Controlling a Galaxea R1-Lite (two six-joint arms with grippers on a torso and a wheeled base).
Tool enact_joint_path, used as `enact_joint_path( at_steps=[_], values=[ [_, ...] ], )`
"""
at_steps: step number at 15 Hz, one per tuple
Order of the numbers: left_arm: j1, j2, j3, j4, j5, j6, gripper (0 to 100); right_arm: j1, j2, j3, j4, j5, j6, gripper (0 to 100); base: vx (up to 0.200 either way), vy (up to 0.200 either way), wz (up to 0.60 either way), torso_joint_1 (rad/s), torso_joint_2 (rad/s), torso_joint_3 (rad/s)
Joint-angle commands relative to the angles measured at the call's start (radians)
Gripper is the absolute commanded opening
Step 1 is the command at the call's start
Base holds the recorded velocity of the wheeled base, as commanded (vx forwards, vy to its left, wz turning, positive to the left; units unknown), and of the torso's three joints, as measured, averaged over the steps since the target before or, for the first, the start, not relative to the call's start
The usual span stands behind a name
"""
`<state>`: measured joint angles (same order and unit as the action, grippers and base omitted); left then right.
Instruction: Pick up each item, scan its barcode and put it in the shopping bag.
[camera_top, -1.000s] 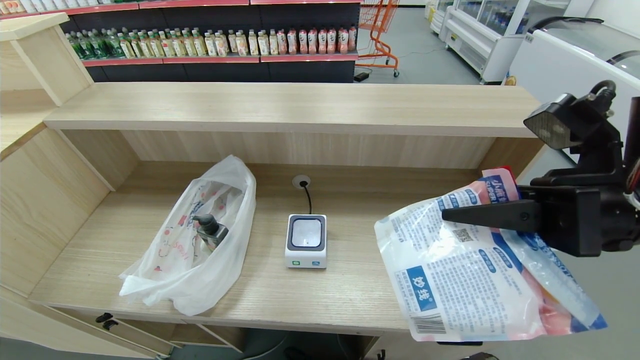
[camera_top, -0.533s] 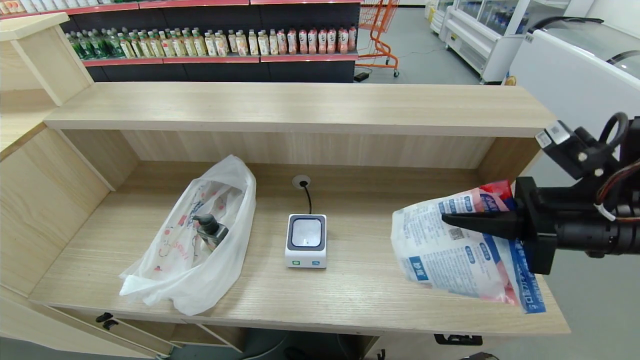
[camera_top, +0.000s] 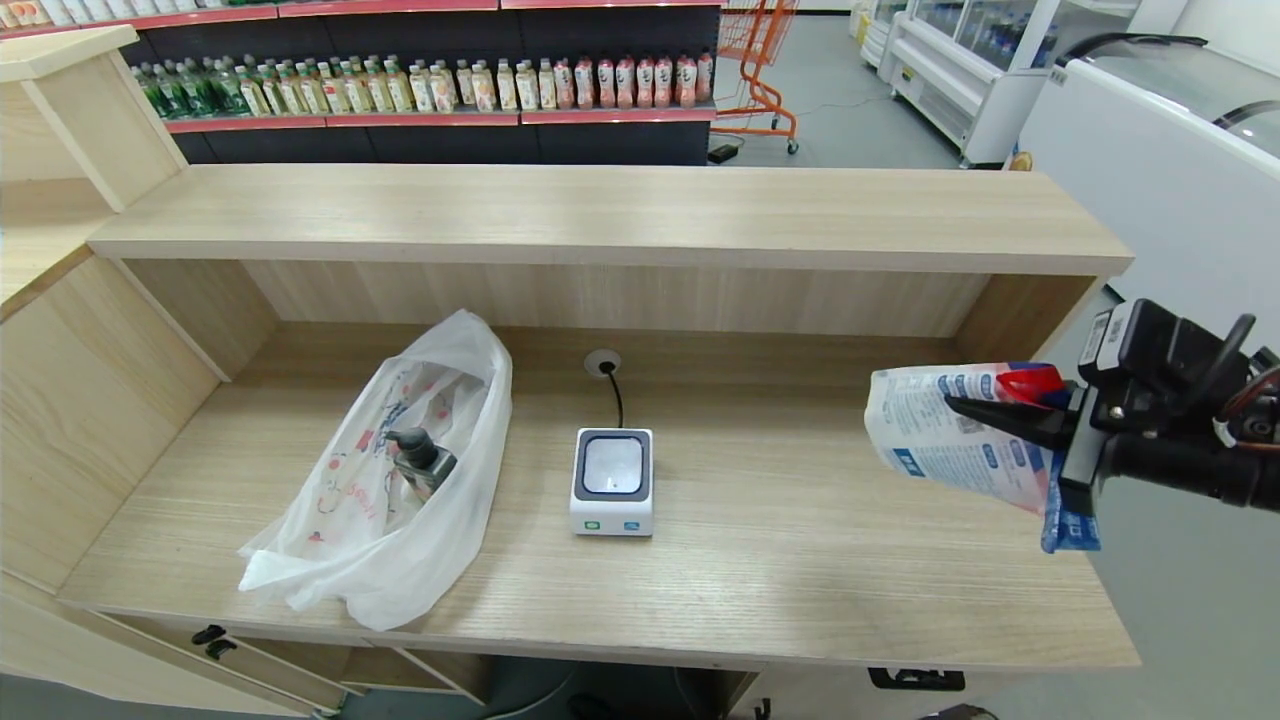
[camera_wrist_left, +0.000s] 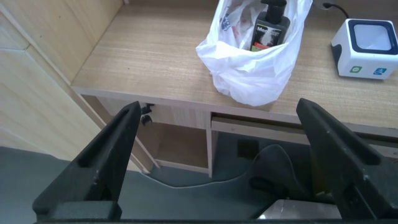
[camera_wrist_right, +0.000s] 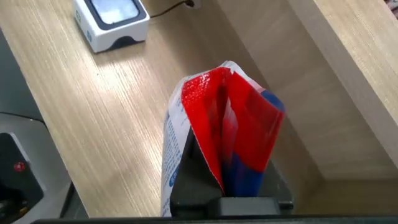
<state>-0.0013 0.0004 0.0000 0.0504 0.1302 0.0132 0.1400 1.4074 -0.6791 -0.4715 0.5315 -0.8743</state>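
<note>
Head view: right gripper (camera_top: 968, 412) clamped on blue-white-red packet (camera_top: 935, 450), up in air over right end of counter (camera_top: 780, 560). Scanner (camera_top: 612, 482) mid-counter, shopping bag (camera_top: 380, 540) further left, pump bottle (camera_top: 418, 458) inside. Left gripper (camera_wrist_left: 219, 109) fingers wide apart, empty.

A: Counts?
B: One bag (camera_top: 385, 500), one pump bottle (camera_top: 420, 460), one scanner (camera_top: 612, 482), one packet (camera_top: 950, 445).
A: And shelf bottles (camera_top: 430, 88)?
B: One long row, too small to count. One orange cart (camera_top: 760, 70).

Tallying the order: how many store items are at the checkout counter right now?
2: a pump bottle inside the shopping bag, and a packet in the right gripper. The bag may hide more.
</note>
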Motion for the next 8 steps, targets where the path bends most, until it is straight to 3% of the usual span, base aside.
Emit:
enact_joint_path(
  at_steps=[1,8],
  values=[
    [0.0,0.0,0.0,0.0,0.0,-0.001,100,-0.007,-0.007,0.047,-0.022,0.001,-0.02,0,0.0,0.0,0.0,0.0,0.0,0.0],
    [0.0,0.0,0.0,0.0,0.0,-0.001,100,-0.003,-0.008,0.079,-0.029,0.016,-0.019,0,0.0,0.0,0.0,0.0,0.0,0.0]
  ],
)
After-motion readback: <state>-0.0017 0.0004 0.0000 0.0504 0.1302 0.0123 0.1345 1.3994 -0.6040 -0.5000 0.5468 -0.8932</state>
